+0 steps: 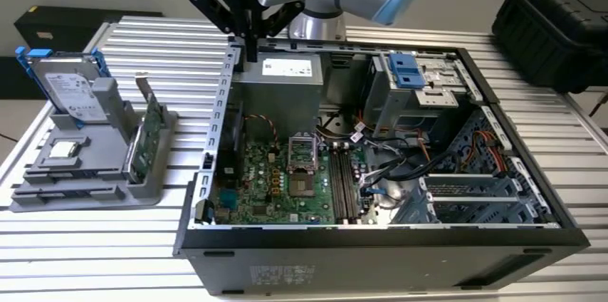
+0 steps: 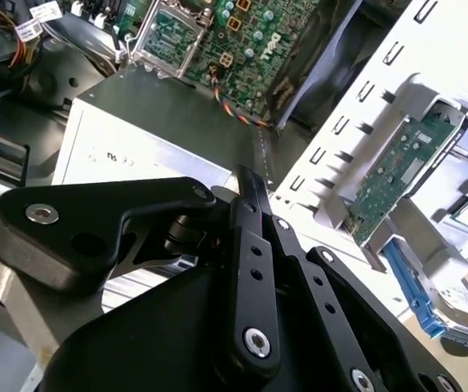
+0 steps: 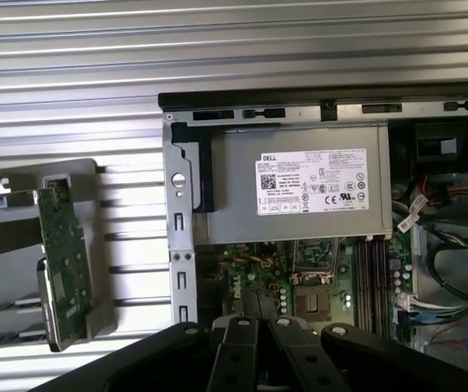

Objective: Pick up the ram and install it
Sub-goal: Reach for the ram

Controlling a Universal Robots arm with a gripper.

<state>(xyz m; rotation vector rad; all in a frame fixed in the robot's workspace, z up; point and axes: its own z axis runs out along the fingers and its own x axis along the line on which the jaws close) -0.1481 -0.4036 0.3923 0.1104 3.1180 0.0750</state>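
My gripper (image 1: 250, 44) hangs shut with nothing between its fingers, over the back corner of the open computer case (image 1: 204, 174), at the exterior view's left of the power supply (image 1: 280, 81). In both wrist views the fingertips (image 3: 258, 299) (image 2: 248, 181) sit pressed together above that power supply (image 3: 299, 192). The empty memory slots (image 1: 342, 184) lie on the motherboard (image 1: 275, 181), well below the gripper. The ram is hidden from me. A wider green card (image 1: 144, 138) with a metal bracket stands in the grey holder (image 1: 85, 188) beside the case.
The grey holder also carries a silver hard drive (image 1: 68, 92) with blue rails and a processor chip (image 1: 62, 149). Cables (image 1: 399, 167) and a drive cage (image 1: 418, 88) crowd the case's far side. A black hard case (image 1: 556, 24) sits at the exterior view's upper right.
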